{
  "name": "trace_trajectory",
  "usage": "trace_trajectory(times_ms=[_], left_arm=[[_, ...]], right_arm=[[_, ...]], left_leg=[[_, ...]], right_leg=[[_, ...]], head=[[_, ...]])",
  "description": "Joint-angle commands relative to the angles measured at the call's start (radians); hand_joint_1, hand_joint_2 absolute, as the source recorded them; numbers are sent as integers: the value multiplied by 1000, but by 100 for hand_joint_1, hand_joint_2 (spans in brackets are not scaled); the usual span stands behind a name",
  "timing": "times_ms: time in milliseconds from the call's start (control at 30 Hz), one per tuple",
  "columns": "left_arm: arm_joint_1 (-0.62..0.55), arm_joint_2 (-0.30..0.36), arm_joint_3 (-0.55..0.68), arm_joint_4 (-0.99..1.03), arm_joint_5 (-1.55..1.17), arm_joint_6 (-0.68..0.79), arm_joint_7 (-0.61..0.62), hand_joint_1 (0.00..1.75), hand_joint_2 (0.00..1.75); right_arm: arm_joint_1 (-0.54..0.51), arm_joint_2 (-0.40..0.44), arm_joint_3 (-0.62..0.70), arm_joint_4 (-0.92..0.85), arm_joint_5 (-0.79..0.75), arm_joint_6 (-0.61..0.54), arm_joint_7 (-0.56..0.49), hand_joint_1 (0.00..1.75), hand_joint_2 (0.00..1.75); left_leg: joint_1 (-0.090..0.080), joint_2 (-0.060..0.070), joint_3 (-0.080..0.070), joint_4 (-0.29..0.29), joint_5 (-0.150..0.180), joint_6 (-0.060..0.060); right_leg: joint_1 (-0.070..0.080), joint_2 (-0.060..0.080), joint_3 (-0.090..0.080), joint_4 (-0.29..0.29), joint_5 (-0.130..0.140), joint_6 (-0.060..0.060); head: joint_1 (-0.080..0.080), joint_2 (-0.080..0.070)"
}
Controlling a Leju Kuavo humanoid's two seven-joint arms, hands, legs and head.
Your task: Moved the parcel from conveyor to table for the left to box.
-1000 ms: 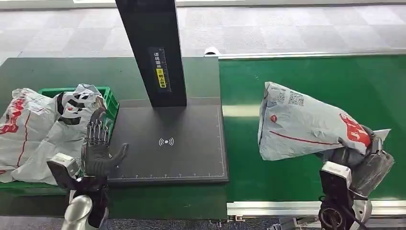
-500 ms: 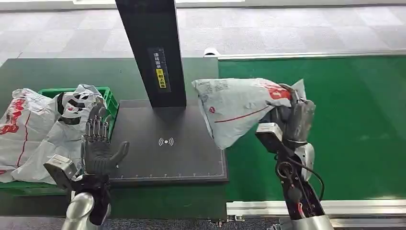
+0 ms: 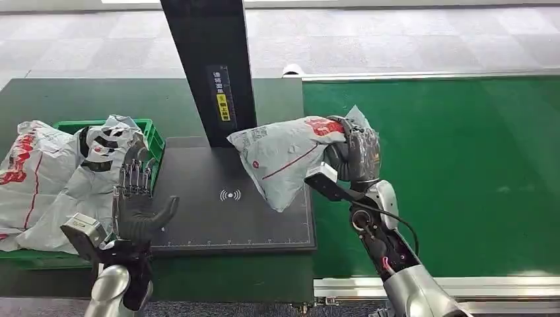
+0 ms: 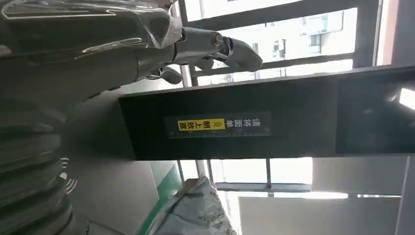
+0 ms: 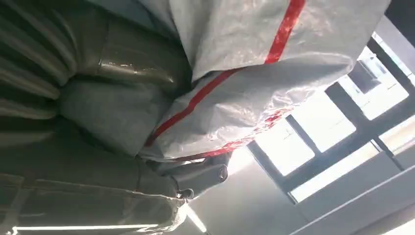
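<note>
- R hand gripped parcel, held above scan plate's right edge.
- L hand empty, fingers spread, beside green crate.
- Best: lower flat, then release.

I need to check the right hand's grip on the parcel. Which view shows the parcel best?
Head view: the whole parcel hangs from the right hand. Right wrist view shows creased plastic close up; left wrist view, one corner.

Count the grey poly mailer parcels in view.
3. One parcel held by the right hand above the black scan pad; two piled over the green bin, at and. More may lie underneath.
</note>
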Motion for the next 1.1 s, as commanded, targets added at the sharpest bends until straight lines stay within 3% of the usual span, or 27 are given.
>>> trace_trajectory(times_ms=[33, 133, 200, 333, 367, 667, 867, 900, 933, 967, 1000, 1100], left_arm=[[-99, 9, -48, 112, 28, -62, -7, 0, 175], [-143, 0, -91, 141, 10, -67, 4, 0, 175], [-147, 2, -100, 145, 8, -74, 8, 0, 175], [-199, -1, -139, 208, 12, -114, 11, 0, 175], [-207, -4, -141, 223, 9, -107, 10, 0, 175], [-260, -28, -146, 291, 14, -105, 9, 0, 175], [-259, -27, -142, 286, 13, -107, 13, 0, 175], [-257, -27, -139, 282, 13, -108, 15, 0, 175], [-253, -27, -137, 279, 12, -108, 15, 0, 175], [-246, -25, -132, 270, 12, -107, 17, 0, 175], [-233, -22, -125, 256, 9, -107, 23, 0, 175], [-209, -21, -114, 234, -2, -117, 33, 0, 175]], right_arm=[[-140, 111, 269, 353, 223, 27, 153, 175, 175], [-93, 200, 307, 443, 246, 74, 219, 175, 175], [-77, 211, 316, 448, 250, 92, 226, 175, 175], [-25, 212, 322, 444, 209, 234, 215, 175, 175], [-5, 212, 312, 438, 193, 229, 215, 175, 0], [62, 228, 196, 347, 34, 258, 151, 175, 0], [64, 221, 198, 312, 36, 260, 148, 175, 0], [69, 219, 197, 299, 36, 251, 145, 175, 175], [73, 218, 188, 286, 29, 241, 140, 175, 175], [73, 211, 196, 269, 64, 171, 162, 0, 175], [76, 206, 189, 237, 82, 132, 194, 0, 175], [148, 164, 130, 42, 68, 150, 214, 0, 175]], left_leg=[[0, 5, 2, -1, 0, 1], [1, 3, 3, -1, 0, 0], [1, 2, 4, -1, 0, 0], [1, 1, 3, -1, 0, 0], [1, 0, 3, -1, 0, 1], [1, 0, 2, -1, 1, 0], [1, 1, 3, -1, 0, 1], [1, 2, 2, -1, 0, 0], [1, 2, 2, 0, 0, 0], [0, 2, 2, -1, 0, 1], [1, 3, 2, 0, 0, 1], [0, 3, 2, -1, 0, 1]], right_leg=[[0, 4, 0, 0, 1, -2], [1, 2, 1, 0, 0, -1], [2, 1, 2, 0, 0, -1], [2, 0, 1, 0, 0, -1], [2, -1, 2, -1, -1, -1], [1, -2, 1, 0, 0, -2], [1, 0, 1, 0, 0, -1], [1, 0, 0, 0, 0, -1], [1, 1, 0, 0, 0, -1], [1, 0, 0, 0, 0, -1], [1, 1, 0, 0, 0, -1], [1, 1, 0, 0, 0, -1]], head=[[0, 0], [0, 0], [0, 0], [0, 0], [0, 0], [0, 0], [0, 0], [0, 0], [0, 0], [0, 0], [0, 0], [0, 0]])
